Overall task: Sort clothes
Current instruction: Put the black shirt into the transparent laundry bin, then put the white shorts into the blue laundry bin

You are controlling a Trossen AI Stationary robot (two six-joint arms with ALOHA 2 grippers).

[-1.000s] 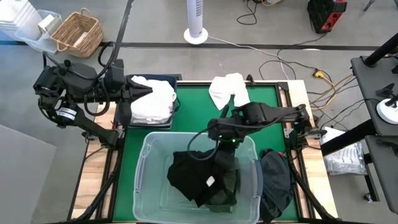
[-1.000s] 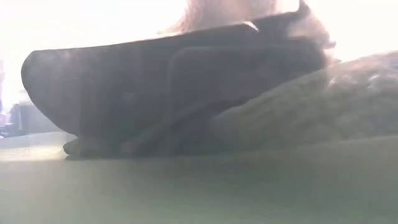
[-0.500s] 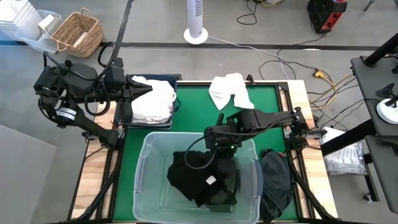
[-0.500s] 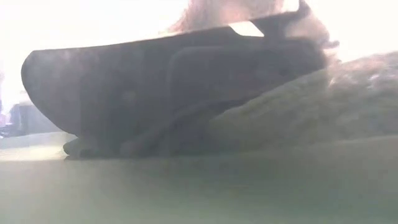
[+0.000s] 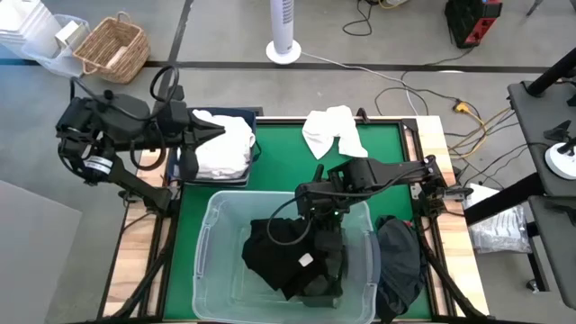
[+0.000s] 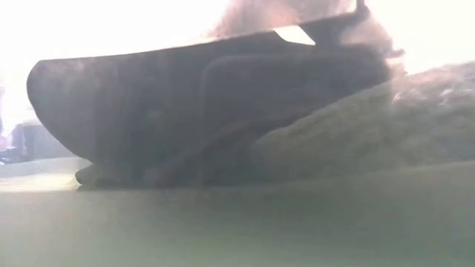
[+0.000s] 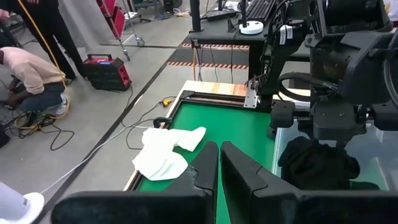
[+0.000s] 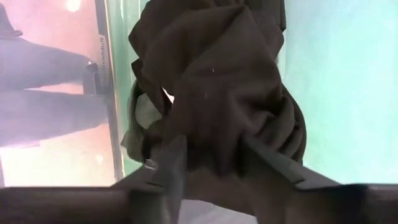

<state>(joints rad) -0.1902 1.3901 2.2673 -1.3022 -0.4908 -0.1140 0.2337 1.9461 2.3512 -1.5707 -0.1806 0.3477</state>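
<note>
- Seen from the high view, the right gripper is down in the clear tub, its tips buried in the black garment, so the gap between them is hidden here. A small white tag shows on that pile.
- Same view: left gripper hangs over the folded white stack in the navy bin at the bench's back left. A loose white garment lies on the green mat at the back edge; a dark garment lies on the bench right of the tub. Grey floor behind carries a wicker basket, a fan base and cables.
- Low view: blocked almost wholly by a dark blurred mass; can't tell what it is.
- Left wrist view: its fingers stand pressed almost together, nothing between. A person crouches on the floor by a red box.
- Right wrist view: fingers are opening around a bunch of black cloth, which fills the frame; tub wall behind is hazy.
</note>
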